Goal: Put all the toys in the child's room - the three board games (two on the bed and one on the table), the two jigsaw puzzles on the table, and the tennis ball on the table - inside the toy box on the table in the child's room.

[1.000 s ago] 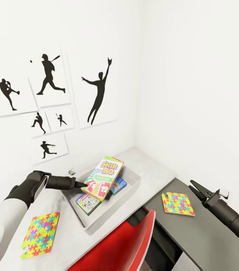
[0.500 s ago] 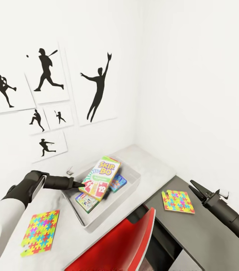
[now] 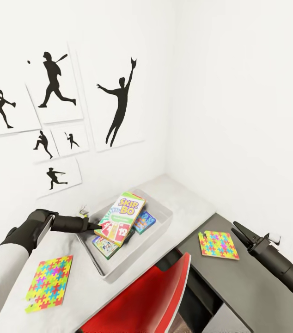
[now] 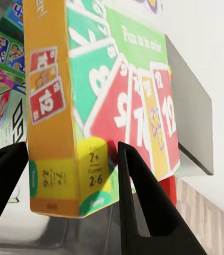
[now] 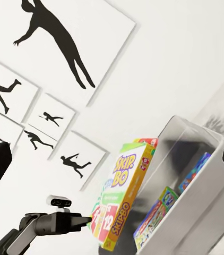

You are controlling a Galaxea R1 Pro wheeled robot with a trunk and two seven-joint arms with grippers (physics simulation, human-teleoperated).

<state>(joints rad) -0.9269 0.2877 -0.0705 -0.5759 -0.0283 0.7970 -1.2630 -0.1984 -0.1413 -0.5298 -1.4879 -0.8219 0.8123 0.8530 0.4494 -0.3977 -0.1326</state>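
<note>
- The green-orange-red rectangular board game box (image 3: 119, 218) reads "SKIP·BO" on its cover.
- Its printed cards (image 4: 138, 114) show "12" and "8"; a yellow patch reads "7+" and "2-6".
- Its orange side (image 5: 119, 223) repeats "SKIP·BO".

green-orange-red board game (image 3: 120, 218), multicoloured jigsaw puzzles (image 3: 49, 282), red chair (image 3: 151, 298)

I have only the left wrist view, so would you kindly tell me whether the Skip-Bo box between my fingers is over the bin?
Observer: Yes. The left gripper holds the green-orange-red Skip-Bo board game tilted, its lower end above the translucent grey toy box.
Operator: Thank you. What remains outside?
Observer: Two multicoloured jigsaw puzzles, the table puzzle and the side-desk puzzle.
Operator: And the right gripper?
Observer: The right gripper is open, empty, near the side-desk puzzle.
</note>
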